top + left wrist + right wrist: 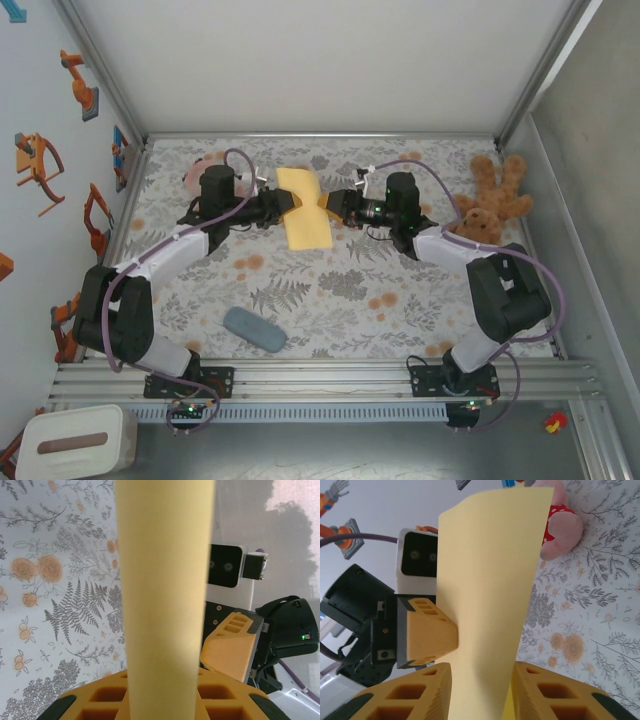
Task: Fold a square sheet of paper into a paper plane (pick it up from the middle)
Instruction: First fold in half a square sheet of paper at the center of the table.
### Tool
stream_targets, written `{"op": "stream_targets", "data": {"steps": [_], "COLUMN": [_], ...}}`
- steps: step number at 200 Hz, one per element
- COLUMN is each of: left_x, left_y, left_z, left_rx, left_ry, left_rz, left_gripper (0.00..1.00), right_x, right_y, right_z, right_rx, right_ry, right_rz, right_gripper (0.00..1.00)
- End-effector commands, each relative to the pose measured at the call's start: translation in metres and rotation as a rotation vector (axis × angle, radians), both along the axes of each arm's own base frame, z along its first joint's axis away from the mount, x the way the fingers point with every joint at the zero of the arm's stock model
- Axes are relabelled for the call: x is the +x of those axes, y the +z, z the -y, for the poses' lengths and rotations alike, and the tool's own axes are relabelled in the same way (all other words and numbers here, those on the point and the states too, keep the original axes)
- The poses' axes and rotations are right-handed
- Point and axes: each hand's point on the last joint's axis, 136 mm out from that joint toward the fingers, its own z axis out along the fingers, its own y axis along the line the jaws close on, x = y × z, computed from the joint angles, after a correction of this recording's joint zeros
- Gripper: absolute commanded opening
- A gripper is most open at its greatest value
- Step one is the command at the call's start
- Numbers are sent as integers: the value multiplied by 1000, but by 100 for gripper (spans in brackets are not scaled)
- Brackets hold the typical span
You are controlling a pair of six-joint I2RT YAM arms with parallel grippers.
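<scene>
From where I stand, the square sheet of paper hangs off the flowered table, between the two arms at the far middle. The left gripper comes in from its left edge. One orange finger lies flat against the sheet and its partner shows on the other side, and the paper looks pinched there. The right gripper meets the opposite edge. In its wrist view a finger stands on each side of the sheet, very close. I cannot tell whether they are actually squeezing it.

The sheet curves, so I cannot make out any crease. A pink plush toy is half covered by the left arm. The brown teddy bear sits far right, and a grey-blue pad lies near the front.
</scene>
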Motion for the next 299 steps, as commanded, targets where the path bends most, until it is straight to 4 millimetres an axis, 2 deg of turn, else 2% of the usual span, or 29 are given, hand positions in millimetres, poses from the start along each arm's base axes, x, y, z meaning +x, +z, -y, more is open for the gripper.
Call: {"op": "stream_targets", "data": {"steps": [1, 51, 84, 112, 134, 153, 171, 187, 201, 228, 233, 250, 272, 299], "left_x": [-1, 0, 0, -1, -1, 6, 13, 16, 16, 10, 9, 5, 2, 0], "left_y": [8, 10, 15, 17, 15, 6, -7, -18, -30, -42, -44, -46, -52, -59], "left_z": [-1, -3, -1, 0, -1, -15, -39, -63, -84, -113, -116, -124, -128, -123], "left_rx": [9, 19, -5, -16, -12, 44, 117, 179, 235, 346, 362, 398, 413, 376], "left_ry": [-33, -34, -43, -49, -46, 33, 137, 226, 298, 378, 385, 406, 418, 412], "left_rz": [28, 27, 28, 29, 23, 22, 10, -2, -22, -13, -13, -11, -26, -45], "left_gripper": [22, 22, 23, 23, 26, 36, 60, 69, 81, 98, 100, 96, 96, 96], "right_x": [-1, 0, 1, -5, -6, -4, -2, 0, 0, 1, 0, -1, -1, 0], "right_y": [23, 17, 9, 11, 12, 12, 8, -1, -7, -1, 1, 10, 12, -11], "right_z": [-3, -4, -4, -10, -13, -10, 0, 17, 35, 64, 66, 72, 67, 41], "right_rx": [42, 26, -16, -31, -31, -53, -134, -269, -379, -512, -530, -564, -565, -551], "right_ry": [27, 33, 37, 68, 75, 49, 7, -42, -76, -131, -134, -142, -146, -119], "right_rz": [47, 29, 22, 36, 35, 47, 58, 67, 69, 78, 82, 74, 43, -26], "right_gripper": [32, 21, 18, 16, 9, 1, 0, 0, 0, 0, 0, 0, 0, 0]}}
